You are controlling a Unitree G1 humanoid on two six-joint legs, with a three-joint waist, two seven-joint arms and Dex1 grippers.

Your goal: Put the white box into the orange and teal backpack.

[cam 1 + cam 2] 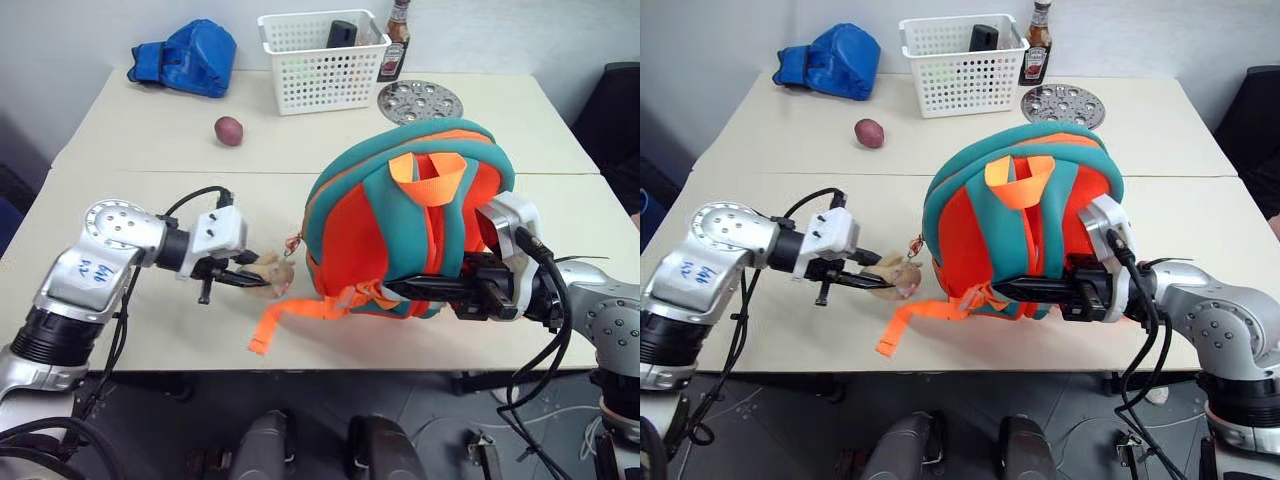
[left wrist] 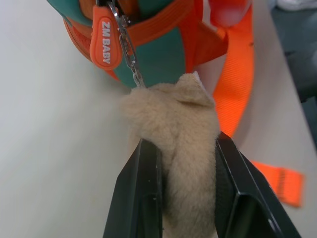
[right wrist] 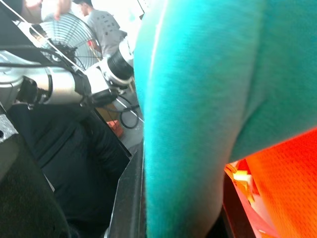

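The left arm reaches in from the left side, bent at the elbow, its wrist turned so the left gripper (image 1: 243,279) points across the table toward the backpack (image 1: 400,215) and slightly downward. Its two black fingers (image 2: 141,193) are clamped on the tan plush toy (image 2: 183,148) – the wrist view shows the fur squeezed between them. The toy hangs from a short metal chain (image 2: 128,49) beside an orange zipper pull (image 2: 104,42) on the backpack's left side.

The right arm comes in from the right side with its forearm low over the table edge, and the right gripper (image 1: 430,290) points level toward the left, lying along the backpack's near underside. Its fingers are closed on a teal strap (image 3: 193,124) of the backpack, which runs up between them in the wrist view.

The backpack stands upright on the near half of the table (image 1: 150,150), between the two grippers. It is rounded, with orange mesh panels, teal trim and teal shoulder straps facing the camera, and a bright orange webbing loop (image 1: 432,175) at the top. A loose orange webbing strap (image 1: 290,318) trails from its base across the table toward the near edge.
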